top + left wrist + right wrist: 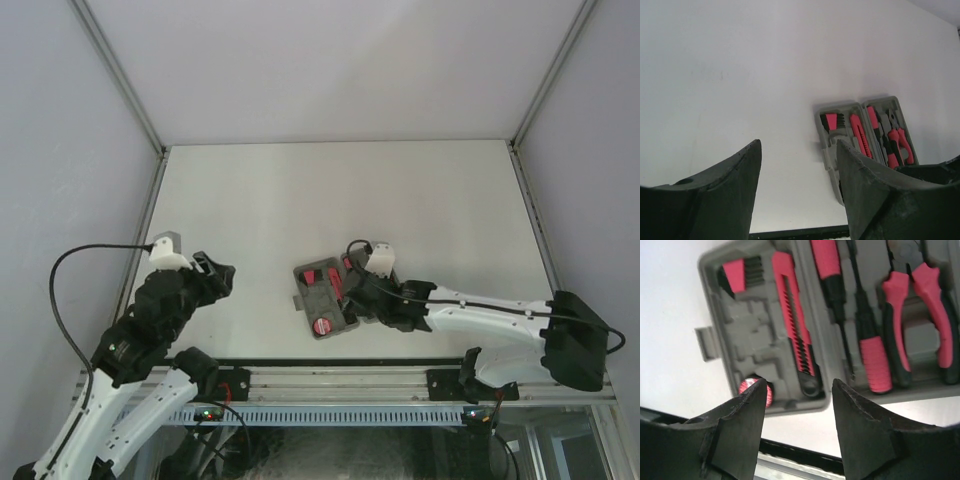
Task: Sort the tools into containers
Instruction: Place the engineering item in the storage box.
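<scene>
The grey tool case (312, 297) lies open near the table's front edge, its two halves side by side. Seen in the right wrist view, the case (755, 335) holds the comb-like piece (740, 276), a red sliding knife (792, 325), the long thin screwdriver (832, 285), the short red-black driver (872, 355), the red-handled pliers (920, 315) and the round red disc (756, 390). My right gripper (799, 385) hovers open over the case's near rim, nothing between its fingers. My left gripper (799, 145) stands open and empty, well to the left of the case (840, 135).
A black rail (330, 378) runs along the table's front edge just in front of the case. White walls with metal corner posts (120, 80) enclose the table on three sides. The case's latch tab (705, 342) sticks out on its left side.
</scene>
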